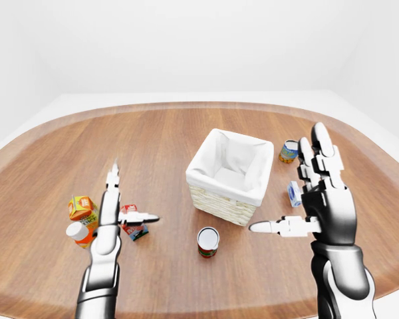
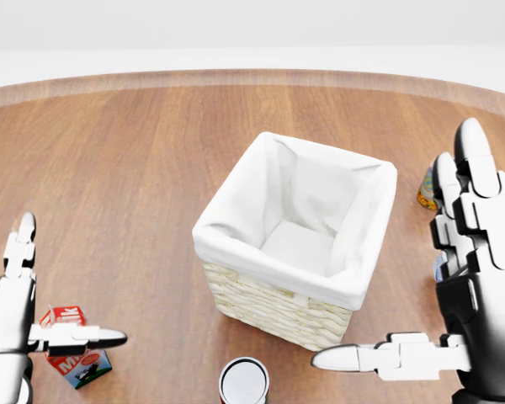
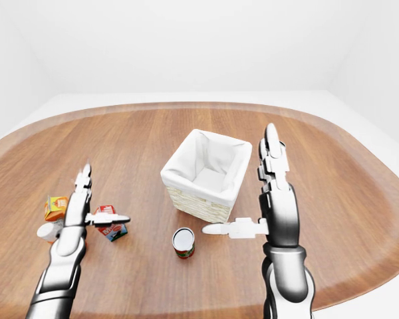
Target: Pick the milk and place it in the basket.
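1. Wood-grain worktop (image 1: 159,143) fills all three views, rounded at its edges, and we see every item resting on it.
2. We find the basket (image 2: 273,307) near the middle – woven straw walls with a white cloth lining, and nothing inside it.
3. The milk carton (image 2: 77,360), red on top with a blue lower panel, lies tipped on the worktop at the lower left of the head view, well apart from the basket.
4. Our left robot hand (image 1: 120,206) is spread wide – one finger points up the view while the thumb reaches sideways across the top of the milk carton; whether it touches we cannot tell, and no fingers close round the carton.
5. Our right robot hand (image 3: 263,206) is likewise released, held upright to the right of the basket with fingers straight and thumb pointing towards the basket, gripping nothing.
6. A tin can (image 1: 208,241) stands upright just below the basket in the left-eye view.
7. At the left of that view, an orange carton (image 1: 82,208) and an orange bottle with a white cap (image 1: 78,233) sit beside the milk carton.
8. To the right of the basket, a second can (image 1: 289,151) and a small blue-and-white carton (image 1: 294,193) stand near our right robot hand.
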Robot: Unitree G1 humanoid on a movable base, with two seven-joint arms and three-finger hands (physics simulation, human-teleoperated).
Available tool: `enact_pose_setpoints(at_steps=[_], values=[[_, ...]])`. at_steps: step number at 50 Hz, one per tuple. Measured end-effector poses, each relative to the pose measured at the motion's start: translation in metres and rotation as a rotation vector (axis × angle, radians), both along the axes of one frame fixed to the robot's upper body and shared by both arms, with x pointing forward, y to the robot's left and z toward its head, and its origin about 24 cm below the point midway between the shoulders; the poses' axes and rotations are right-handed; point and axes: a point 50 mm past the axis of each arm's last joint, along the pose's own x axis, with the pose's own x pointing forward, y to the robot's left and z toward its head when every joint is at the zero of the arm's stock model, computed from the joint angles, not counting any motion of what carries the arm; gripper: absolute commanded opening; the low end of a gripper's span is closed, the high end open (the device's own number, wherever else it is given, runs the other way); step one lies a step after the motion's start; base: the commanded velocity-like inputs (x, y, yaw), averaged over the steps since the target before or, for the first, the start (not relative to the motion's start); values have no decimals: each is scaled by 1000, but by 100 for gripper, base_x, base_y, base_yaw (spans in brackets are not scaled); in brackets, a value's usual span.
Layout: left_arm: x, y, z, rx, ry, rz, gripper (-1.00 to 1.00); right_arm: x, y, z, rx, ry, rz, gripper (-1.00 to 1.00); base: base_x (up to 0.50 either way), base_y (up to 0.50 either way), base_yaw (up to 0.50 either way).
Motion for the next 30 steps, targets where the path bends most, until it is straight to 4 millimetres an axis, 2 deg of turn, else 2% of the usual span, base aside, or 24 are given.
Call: enact_pose_setpoints(at_steps=[30], values=[[3, 5, -4, -10, 11, 23, 100, 0, 0, 0, 0, -2, 0, 100, 0, 0, 0]])
